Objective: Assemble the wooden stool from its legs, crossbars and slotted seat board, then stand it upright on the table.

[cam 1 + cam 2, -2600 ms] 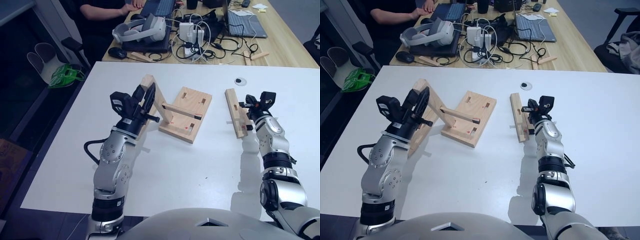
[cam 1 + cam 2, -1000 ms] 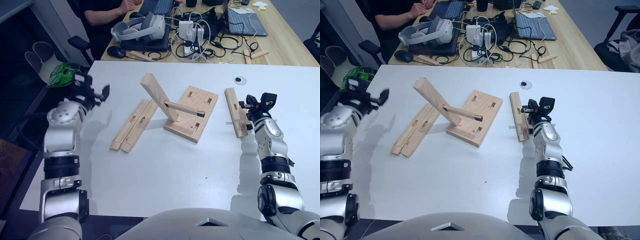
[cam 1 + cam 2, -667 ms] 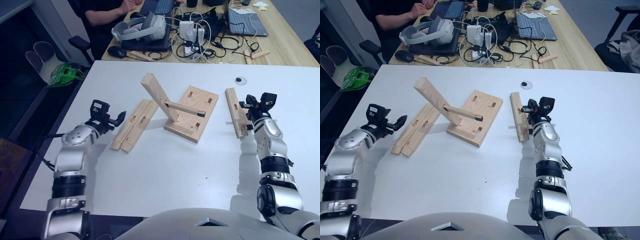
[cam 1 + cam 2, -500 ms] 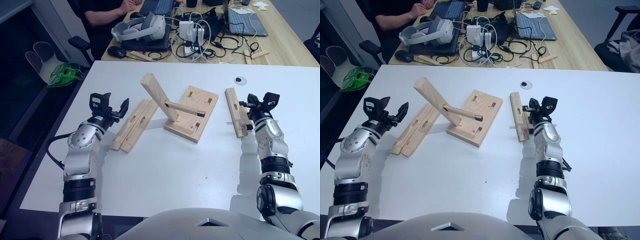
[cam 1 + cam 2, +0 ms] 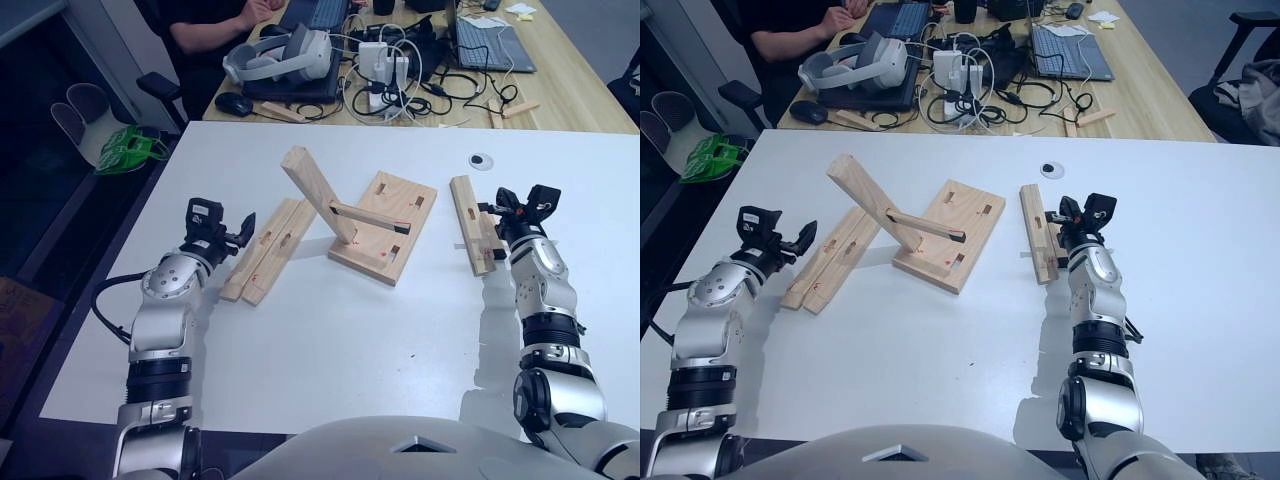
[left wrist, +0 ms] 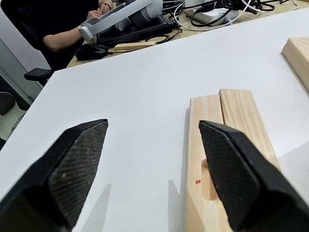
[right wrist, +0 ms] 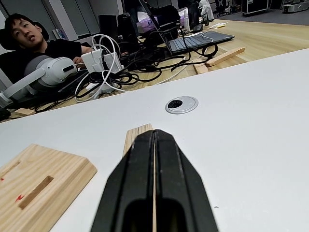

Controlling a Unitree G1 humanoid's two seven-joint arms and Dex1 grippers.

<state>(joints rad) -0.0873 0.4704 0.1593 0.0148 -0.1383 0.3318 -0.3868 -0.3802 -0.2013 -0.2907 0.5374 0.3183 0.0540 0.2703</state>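
Well, nearest me, my left gripper [image 6: 152,145] hangs with its fingers spread wide, just beside the near end of the left pair of legs [image 5: 265,250], which lie flat and side by side on the table [image 5: 330,340]. My right gripper [image 7: 153,140] has its fingers pressed together on nothing, close by the right pair of legs [image 5: 470,235]. Farther out, between the pairs, sits the slotted seat board [image 5: 385,225], with a leaning leg [image 5: 310,185] rising from it and a crossbar [image 5: 365,212] jutting from the leg, its far end free. I judge that joint loose. Nudging the board, or dragging both flat legs when I want one, could topple it.
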